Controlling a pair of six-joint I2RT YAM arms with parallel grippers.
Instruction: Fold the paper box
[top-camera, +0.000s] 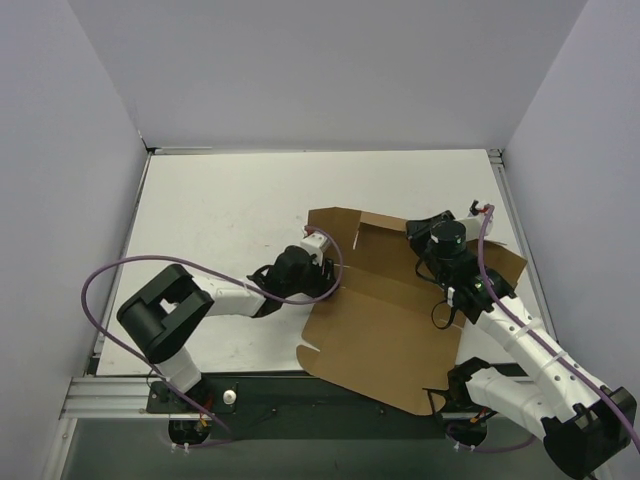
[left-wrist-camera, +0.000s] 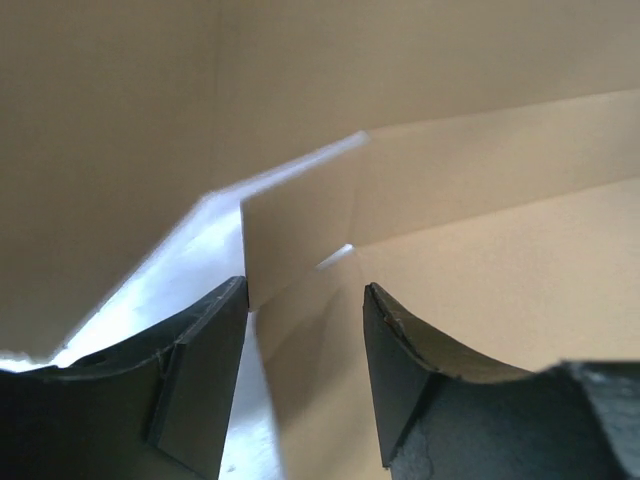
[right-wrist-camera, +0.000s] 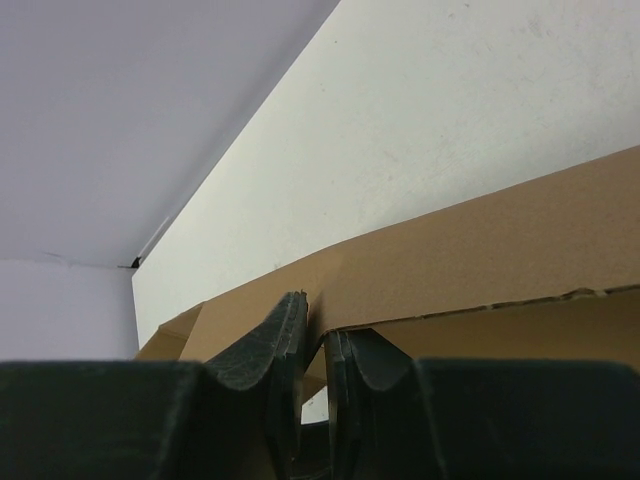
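White table (top-camera: 220, 200) | paper box (top-camera: 385, 320) part-folded | L hand (left-wrist-camera: 304, 288) wide round flap | R hand (right-wrist-camera: 318, 320) pinching wall (wrist cam)

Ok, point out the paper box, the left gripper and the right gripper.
paper box (top-camera: 385, 335), top external view, on its large flat near panel.
left gripper (left-wrist-camera: 303, 295), left wrist view, midway between its fingertips.
right gripper (right-wrist-camera: 315, 322), right wrist view, midway between its fingertips.

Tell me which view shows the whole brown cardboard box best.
Top external: the brown cardboard box shows nearly whole, flaps included. Left wrist shows only a flap between the open left pincer; right wrist only an edge in the shut right pincer.
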